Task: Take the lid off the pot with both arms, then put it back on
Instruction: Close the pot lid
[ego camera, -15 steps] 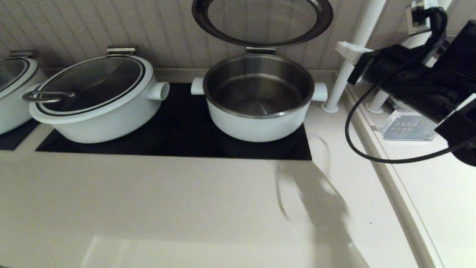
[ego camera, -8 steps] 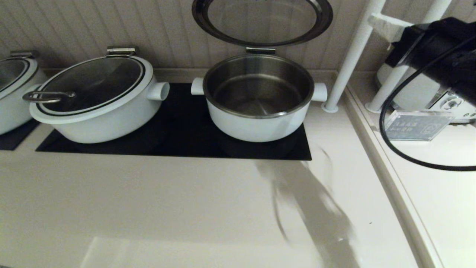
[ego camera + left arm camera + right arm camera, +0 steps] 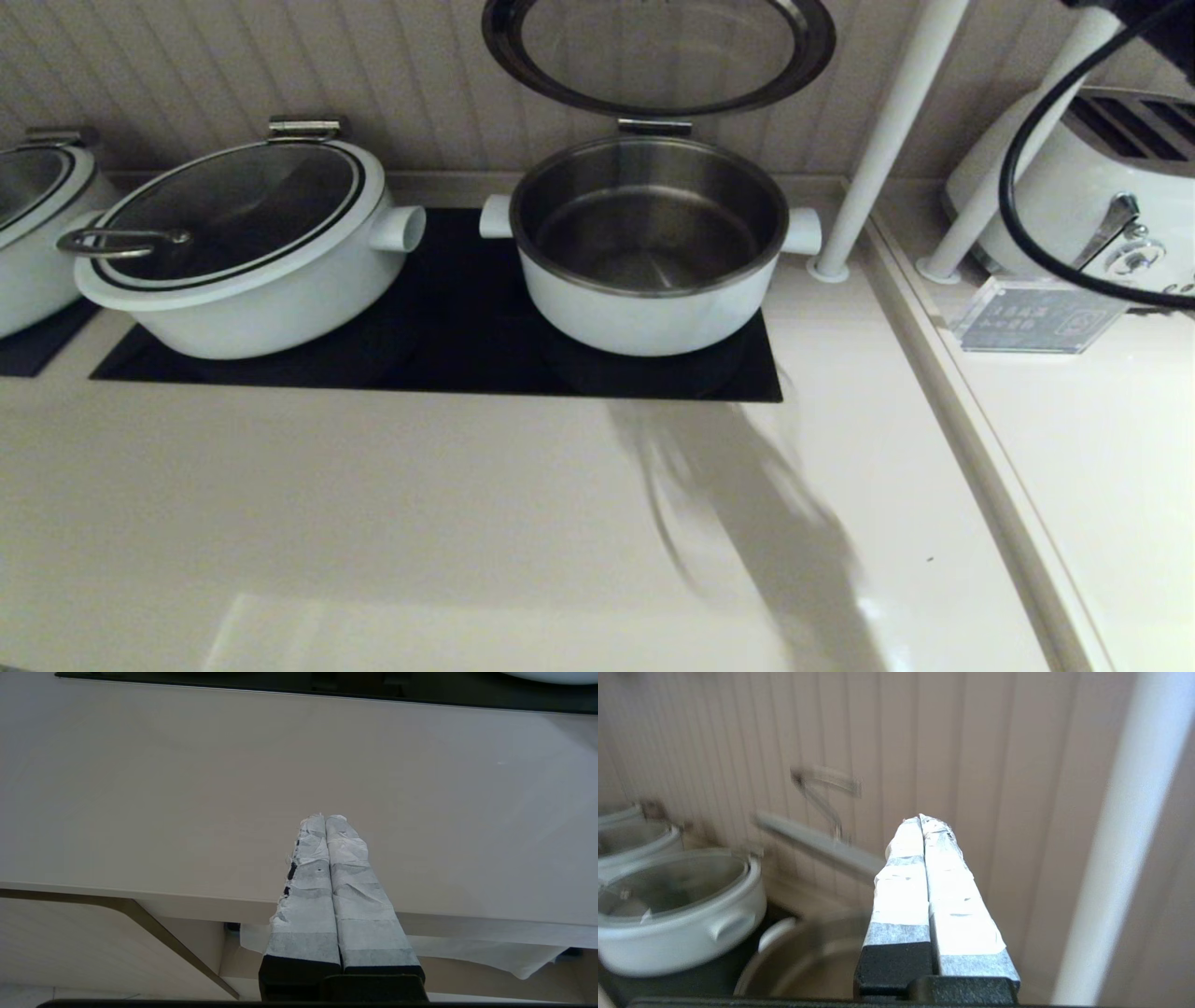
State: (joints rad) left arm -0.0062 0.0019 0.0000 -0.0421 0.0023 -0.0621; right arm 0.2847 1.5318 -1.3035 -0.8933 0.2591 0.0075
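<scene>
The deep white pot (image 3: 649,243) stands open on the black cooktop (image 3: 448,336), its steel inside bare. The glass lid (image 3: 658,51) stands upright on its hinge (image 3: 653,126) against the wall. In the right wrist view the lid (image 3: 817,847) shows edge-on with its loop handle (image 3: 826,784) above the pot rim (image 3: 803,947). My right gripper (image 3: 921,820) is shut and empty, high up to the right of the lid and apart from it. Only the right arm's cable (image 3: 1013,196) and a black bit of the arm show in the head view. My left gripper (image 3: 324,817) is shut and empty, low over the counter's front edge.
A wider white pot (image 3: 233,243) with its lid closed sits left of the open pot; a third pot (image 3: 28,224) is at the far left. A white pole (image 3: 887,131), a toaster (image 3: 1102,187) and a clear sign (image 3: 1036,317) stand at the right.
My right arm has risen up and to the right, almost out of the head view. Its shadow on the counter has shifted left. The pot and lid have not moved.
</scene>
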